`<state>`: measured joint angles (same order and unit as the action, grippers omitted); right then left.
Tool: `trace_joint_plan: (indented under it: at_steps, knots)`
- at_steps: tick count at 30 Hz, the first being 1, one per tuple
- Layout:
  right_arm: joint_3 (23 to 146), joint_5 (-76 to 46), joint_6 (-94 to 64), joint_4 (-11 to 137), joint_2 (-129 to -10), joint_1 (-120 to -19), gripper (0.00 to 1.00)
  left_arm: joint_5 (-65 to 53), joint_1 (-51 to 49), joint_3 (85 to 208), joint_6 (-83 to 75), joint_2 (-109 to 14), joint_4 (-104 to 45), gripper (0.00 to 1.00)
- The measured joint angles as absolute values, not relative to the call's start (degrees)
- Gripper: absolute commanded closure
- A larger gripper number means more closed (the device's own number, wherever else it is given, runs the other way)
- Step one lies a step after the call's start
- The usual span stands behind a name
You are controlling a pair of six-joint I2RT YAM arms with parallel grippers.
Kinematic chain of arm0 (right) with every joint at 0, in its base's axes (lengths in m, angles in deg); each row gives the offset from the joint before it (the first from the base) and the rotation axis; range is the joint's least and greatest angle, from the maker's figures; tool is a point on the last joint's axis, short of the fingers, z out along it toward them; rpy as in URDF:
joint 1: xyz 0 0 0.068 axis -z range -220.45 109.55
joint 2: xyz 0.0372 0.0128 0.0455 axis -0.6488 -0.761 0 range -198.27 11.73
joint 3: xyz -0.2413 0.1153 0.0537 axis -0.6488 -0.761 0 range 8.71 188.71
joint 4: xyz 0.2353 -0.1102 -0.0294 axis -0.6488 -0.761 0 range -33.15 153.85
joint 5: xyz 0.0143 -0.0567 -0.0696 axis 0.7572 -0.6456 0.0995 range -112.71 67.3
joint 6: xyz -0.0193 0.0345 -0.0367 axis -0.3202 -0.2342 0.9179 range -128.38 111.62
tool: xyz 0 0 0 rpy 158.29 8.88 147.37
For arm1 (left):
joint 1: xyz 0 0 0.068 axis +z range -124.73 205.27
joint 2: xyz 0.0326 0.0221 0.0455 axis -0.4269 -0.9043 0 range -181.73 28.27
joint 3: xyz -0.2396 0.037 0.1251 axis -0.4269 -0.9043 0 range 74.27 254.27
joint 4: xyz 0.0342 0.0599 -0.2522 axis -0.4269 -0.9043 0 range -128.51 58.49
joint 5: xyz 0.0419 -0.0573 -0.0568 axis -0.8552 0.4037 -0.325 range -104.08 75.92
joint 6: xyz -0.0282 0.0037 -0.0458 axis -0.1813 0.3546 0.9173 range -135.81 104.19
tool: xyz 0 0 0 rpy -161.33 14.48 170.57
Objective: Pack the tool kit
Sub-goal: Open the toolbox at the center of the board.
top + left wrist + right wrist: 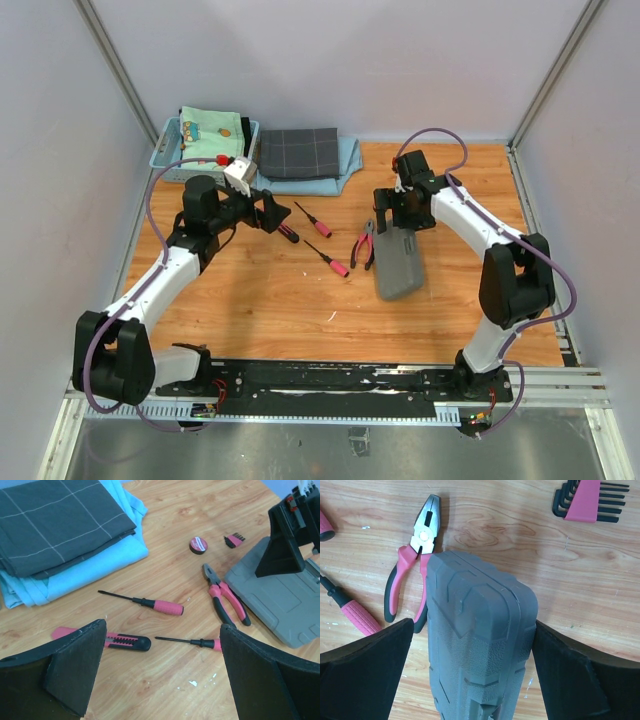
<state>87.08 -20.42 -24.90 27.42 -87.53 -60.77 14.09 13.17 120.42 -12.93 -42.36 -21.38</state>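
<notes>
**Grey case shut, tools all outside it**

Grey plastic is what the right gripper straddles: the case lies flat on the wooden table, lid shut, with one black finger on each of its long sides. The jaws stand wide. The right finger sits at the case's edge, and a sliver of table shows between the left finger and the case. I cannot tell whether either pad actually presses.

None of the tools is packed. The pliers lie just beside the case's left side, one pink handle running against it. The hex keys and the tape lie off the case's far end. One screwdriver and a second screwdriver lie farther left of the case than the pliers, and the knife lies farther left again.

The left gripper hangs well left of the case, jaws wide and holding nothing, with the knife partly under its left finger.

By my reading, the step in hand is opening the case, since nothing can go into a shut lid. That calls for steadying the case and lifting the lid at its seam. The pliers are close enough to be nudged if the case shifts.
</notes>
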Motion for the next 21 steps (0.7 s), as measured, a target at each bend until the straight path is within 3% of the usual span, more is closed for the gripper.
trace_joint_plan:
  at_steps: [7, 13, 21]
  knots:
    - [87.72, -18.39, -24.9, 25.61, -86.98, -60.77, 0.02, 18.96, 11.53, 120.44, -13.33, -42.38, -21.77, 0.01]
    - [89.05, -14.54, -24.96, 25.04, -86.64, -60.77, 0.02, 20.38, 1.39, 120.46, -14.73, -42.9, -22.1, 0.01]
    - [90.25, -9.8, -25.68, 24.91, -86.2, -60.77, 0.02, 20.12, -1.58, 123.06, -9.94, -51.3, -19.61, 0.01]
